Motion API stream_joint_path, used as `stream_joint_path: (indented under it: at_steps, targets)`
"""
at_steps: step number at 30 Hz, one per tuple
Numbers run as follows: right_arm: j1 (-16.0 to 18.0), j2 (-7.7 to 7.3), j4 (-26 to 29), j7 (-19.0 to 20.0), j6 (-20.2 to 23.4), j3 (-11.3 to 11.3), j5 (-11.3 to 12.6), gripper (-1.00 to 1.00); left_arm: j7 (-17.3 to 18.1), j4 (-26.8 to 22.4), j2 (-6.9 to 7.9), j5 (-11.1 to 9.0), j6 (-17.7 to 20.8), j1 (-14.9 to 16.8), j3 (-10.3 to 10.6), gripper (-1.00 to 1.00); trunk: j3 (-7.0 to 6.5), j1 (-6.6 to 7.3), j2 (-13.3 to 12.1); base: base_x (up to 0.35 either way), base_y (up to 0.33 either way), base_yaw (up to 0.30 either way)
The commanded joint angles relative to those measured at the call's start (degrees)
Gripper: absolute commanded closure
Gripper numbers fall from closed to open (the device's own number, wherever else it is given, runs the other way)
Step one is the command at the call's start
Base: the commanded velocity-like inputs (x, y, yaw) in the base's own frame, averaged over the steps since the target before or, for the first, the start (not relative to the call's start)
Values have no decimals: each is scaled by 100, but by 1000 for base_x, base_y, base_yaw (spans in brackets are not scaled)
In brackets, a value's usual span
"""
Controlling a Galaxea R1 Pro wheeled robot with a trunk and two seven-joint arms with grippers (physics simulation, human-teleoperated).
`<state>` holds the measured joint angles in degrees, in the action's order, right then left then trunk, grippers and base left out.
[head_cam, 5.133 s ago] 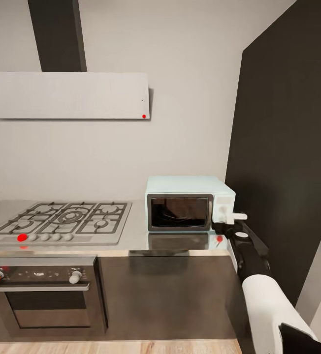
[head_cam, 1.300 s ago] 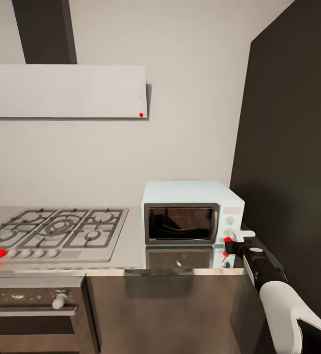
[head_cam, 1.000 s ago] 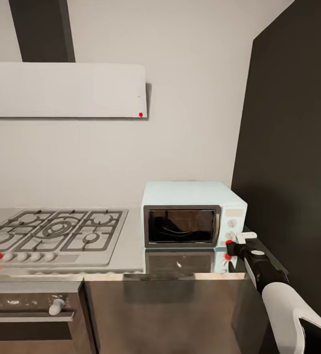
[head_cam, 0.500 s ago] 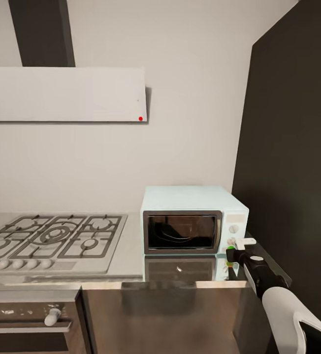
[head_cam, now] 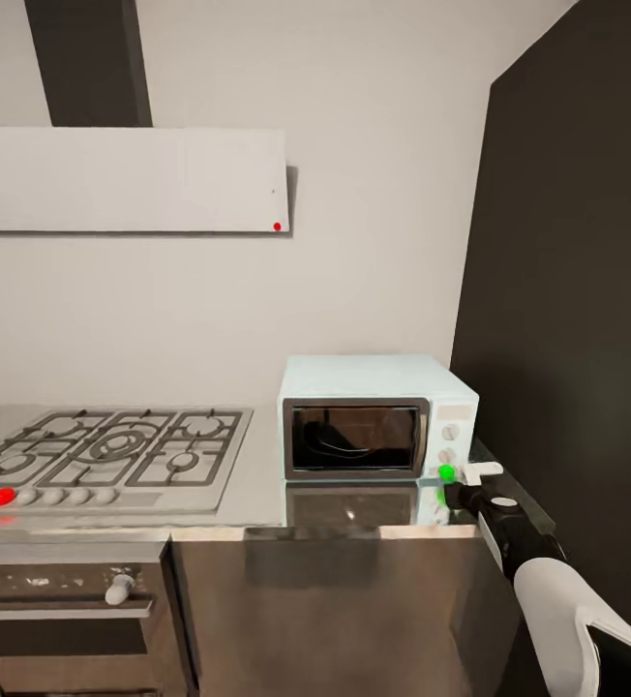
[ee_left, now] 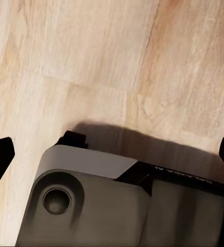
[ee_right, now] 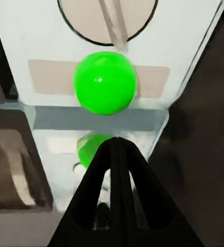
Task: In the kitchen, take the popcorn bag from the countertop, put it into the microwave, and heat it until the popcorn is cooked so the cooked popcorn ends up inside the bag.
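Head view. Microwave [head_cam: 378, 416]: small boxy case in smooth pale blue-white, with a dark glass door in a black and grey frame, shut; a curved shape behind the glass is too dim to identify. Its control strip carries round pale knobs and, at the bottom, a bright green button [head_cam: 445, 472]. It stands on the countertop [head_cam: 257, 484], a smooth grey mirror-like metal slab that reflects the door, set near the tall dark matt panel [head_cam: 567, 290]. Hob [head_cam: 112, 455]: steel plate with black wire grates and a row of round knobs, one red, well to the side of the microwave. Oven [head_cam: 64, 600]: dark steel front below the hob, with a pale knob. Hood [head_cam: 127, 179]: flat pale rectangular panel on the plain wall. Right gripper [head_cam: 463, 482]: black with a white part at its end, at the microwave's lower control corner, just beside the green button; contact cannot be judged.

Left wrist view. Left gripper [ee_left: 112, 154]: two black tips set wide apart at opposite edges, over pale wood-grain floor [ee_left: 91, 56]; a grey moulded robot part lies beneath.

Right wrist view. Right gripper [ee_right: 116, 141]: black fingers [ee_right: 99, 180] pressed together to one point, aimed just below the glossy round green button [ee_right: 105, 82]; a round dial [ee_right: 107, 20] sits past it on the pale blue panel.
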<state>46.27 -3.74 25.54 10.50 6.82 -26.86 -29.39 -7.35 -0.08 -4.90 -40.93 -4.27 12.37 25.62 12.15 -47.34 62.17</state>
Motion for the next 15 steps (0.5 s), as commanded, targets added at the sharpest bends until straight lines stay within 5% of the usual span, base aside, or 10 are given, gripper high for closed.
stream_joint_path:
  at_steps: [1,9,12,15]
  targets:
    - [5,5,13,56,21,-48,-60,100,-21,-2,-2,-38,-12,3,48,-100,8,3,5,-345,0,0]
    - [5,39,340,90,105,-3,-79,100,-21,-3,-2,-38,-12,3,48,-100,8,3,5,-345,0,0]
    - [5,186,1218,129,863,-4,-54,100,-21,-8,-2,-38,-12,3,48,-100,8,3,5,-345,0,0]
    - [5,302,1774,135,1149,-4,-47,100,-21,-9,-2,-31,-10,3,48,-100,8,3,5,-345,0,0]
